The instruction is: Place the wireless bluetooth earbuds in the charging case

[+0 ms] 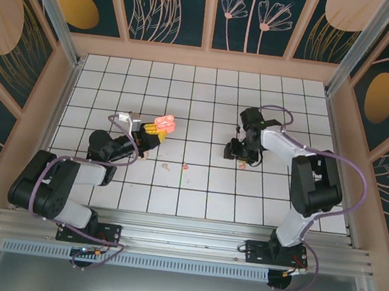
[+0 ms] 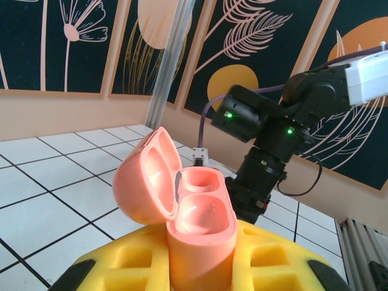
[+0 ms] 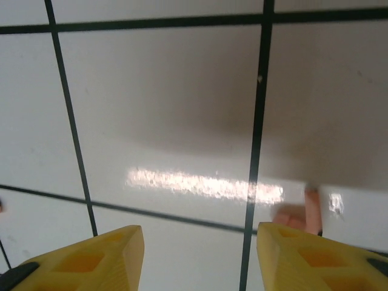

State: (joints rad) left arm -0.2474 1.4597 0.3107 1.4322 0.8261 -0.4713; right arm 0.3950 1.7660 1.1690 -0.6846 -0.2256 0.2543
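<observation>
Earbud (image 3: 312,209) just beside one finger of spread right end effector (image 3: 199,242), not centred, so risk of flicking it away; charging case (image 2: 197,212) pinched in left end effector (image 2: 200,267).

Left hand (image 2: 200,267) clenched, right hand (image 3: 195,242) spread.

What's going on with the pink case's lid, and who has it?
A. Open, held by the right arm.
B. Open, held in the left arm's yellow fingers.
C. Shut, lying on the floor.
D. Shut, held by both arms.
B: the charging case stands with its lid flipped back, clamped between the left gripper's yellow fingers.
</observation>
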